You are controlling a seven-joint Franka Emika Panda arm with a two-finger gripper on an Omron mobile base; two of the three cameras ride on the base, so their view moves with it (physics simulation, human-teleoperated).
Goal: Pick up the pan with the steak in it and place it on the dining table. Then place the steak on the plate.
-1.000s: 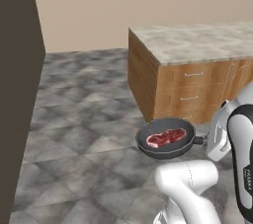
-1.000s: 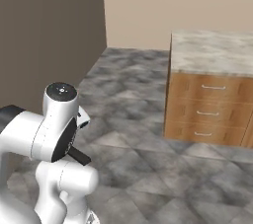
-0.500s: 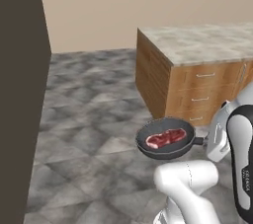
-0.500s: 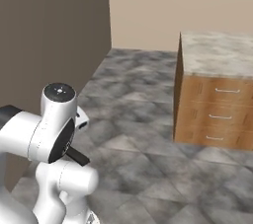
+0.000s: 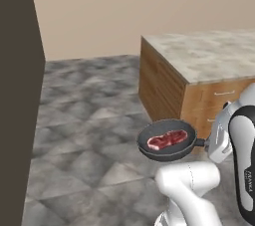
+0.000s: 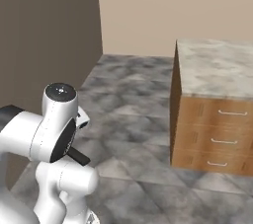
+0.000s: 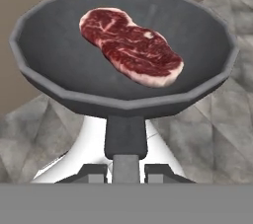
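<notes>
The fingers (image 7: 126, 171) are clamped on the handle of the pan (image 7: 74, 77), which reaches straight out from their tips, level above the floor (image 5: 89, 120). The steak (image 7: 129, 45) lies flat inside, near its middle.

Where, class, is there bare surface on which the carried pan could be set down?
The marbled counter top above the wooden drawers lies bare as far as seen. The pan, holding the steak, hangs over open grey floor beside the dark wall.
</notes>
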